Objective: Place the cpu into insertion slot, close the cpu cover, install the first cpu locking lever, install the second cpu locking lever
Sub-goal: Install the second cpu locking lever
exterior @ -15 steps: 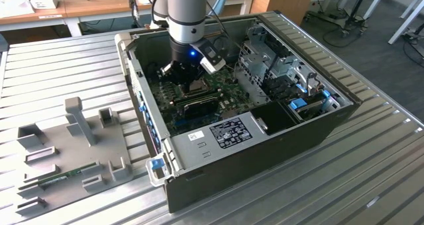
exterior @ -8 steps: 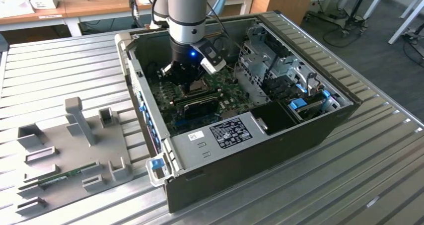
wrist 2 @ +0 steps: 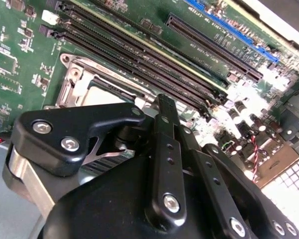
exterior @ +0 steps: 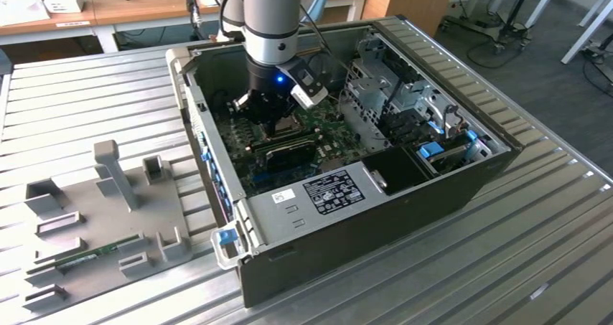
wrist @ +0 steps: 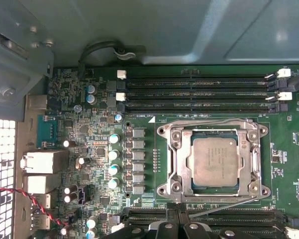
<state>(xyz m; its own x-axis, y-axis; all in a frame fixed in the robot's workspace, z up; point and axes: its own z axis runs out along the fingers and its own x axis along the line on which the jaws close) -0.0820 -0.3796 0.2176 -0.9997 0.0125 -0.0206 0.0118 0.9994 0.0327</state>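
Observation:
In the first wrist view the cpu (wrist: 215,161) lies flat in the insertion slot (wrist: 215,133) on the green board. The silvery cpu cover (wrist: 176,159) is folded down around it, and the chip's metal top shows through the window. A thin metal lever rod (wrist: 224,206) slants along the socket's edge on the gripper's side. My gripper (wrist: 174,228) hovers just beside that edge. In the second wrist view the black gripper (wrist 2: 164,102) stands in front of the cpu cover (wrist 2: 97,82). In the exterior view the gripper (exterior: 273,124) reaches down inside the open computer case.
Long black memory slots (wrist: 199,92) run beside the socket. The case walls (exterior: 206,160) and a metal drive cage (exterior: 403,102) hem the arm in. Red and black wires (wrist: 35,204) cross near the rear ports. A grey fixture tray (exterior: 96,217) lies at the exterior view's left.

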